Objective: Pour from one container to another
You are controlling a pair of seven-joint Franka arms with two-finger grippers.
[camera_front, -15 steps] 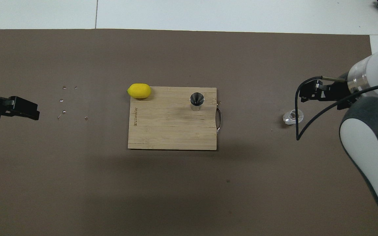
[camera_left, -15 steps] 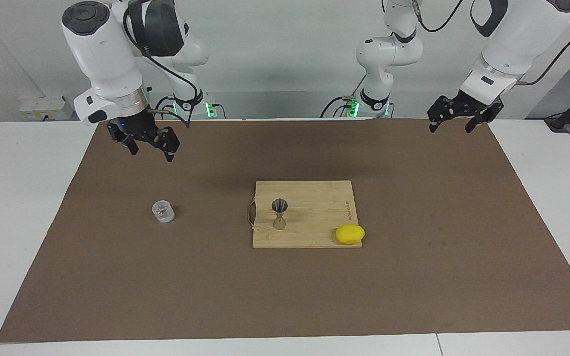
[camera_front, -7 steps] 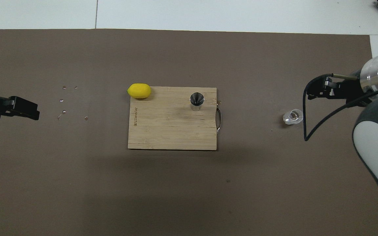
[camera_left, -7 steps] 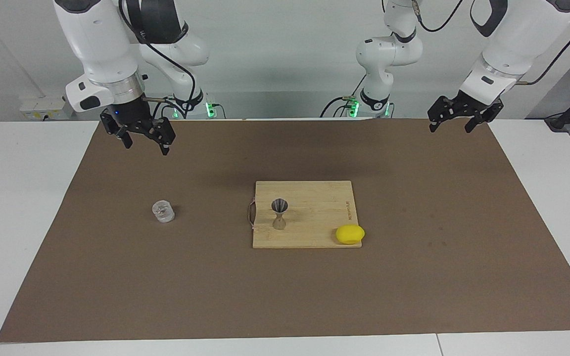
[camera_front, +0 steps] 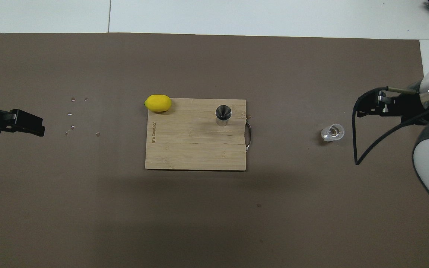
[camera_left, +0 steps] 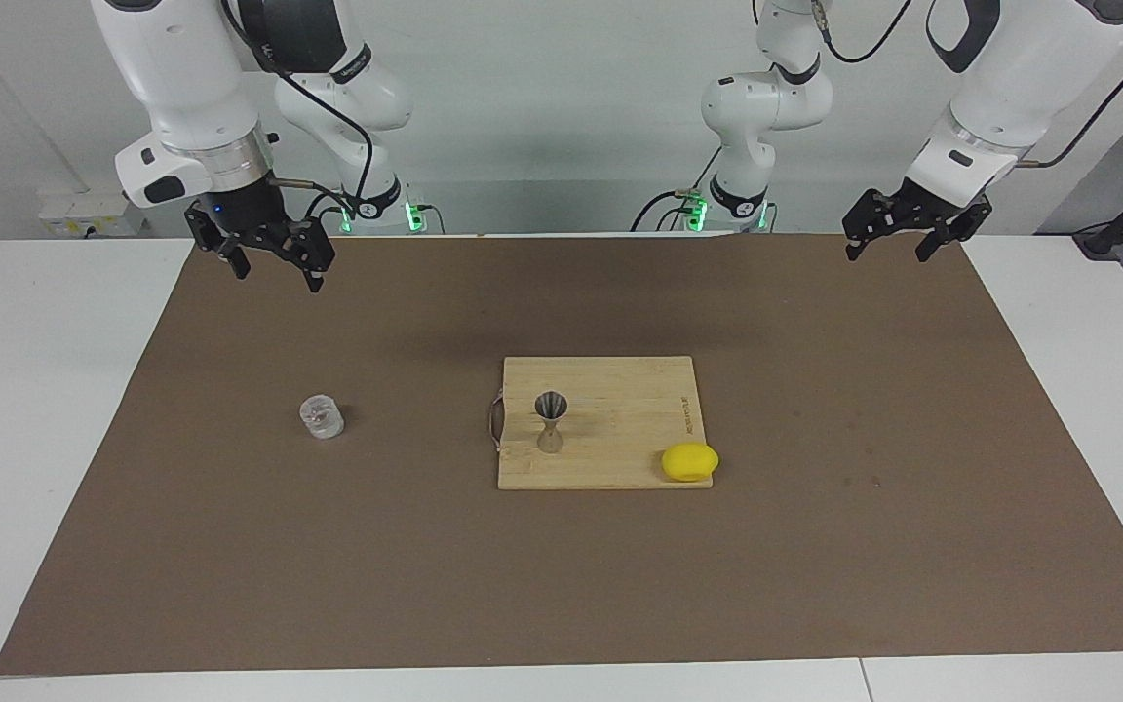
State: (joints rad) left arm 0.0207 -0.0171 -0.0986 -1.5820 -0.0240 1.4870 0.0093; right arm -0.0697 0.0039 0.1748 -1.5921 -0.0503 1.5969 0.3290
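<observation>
A small clear ribbed glass tumbler (camera_left: 322, 415) (camera_front: 332, 133) stands upright on the brown mat toward the right arm's end. The metal hourglass jigger (camera_left: 551, 421) (camera_front: 223, 114) stands upright on the wooden cutting board (camera_left: 620, 390) (camera_front: 192, 149) at mid-table, by its handle end. My right gripper (camera_left: 276, 276) (camera_front: 367, 108) hangs open and empty over the mat, raised well clear of the tumbler. Over the mat at the other end, my left gripper (camera_left: 888, 252) (camera_front: 37, 128) waits, open and empty.
A yellow lemon (camera_left: 689, 461) (camera_front: 158, 103) lies at the board's corner farthest from the robots, toward the left arm's end. Several tiny specks (camera_front: 73, 119) dot the mat (camera_left: 815, 546) by the left gripper. White table borders the mat.
The right gripper has risen and drawn back toward its own arm's end of the table, away from the tumbler. The left arm, tumbler and jigger have not moved.
</observation>
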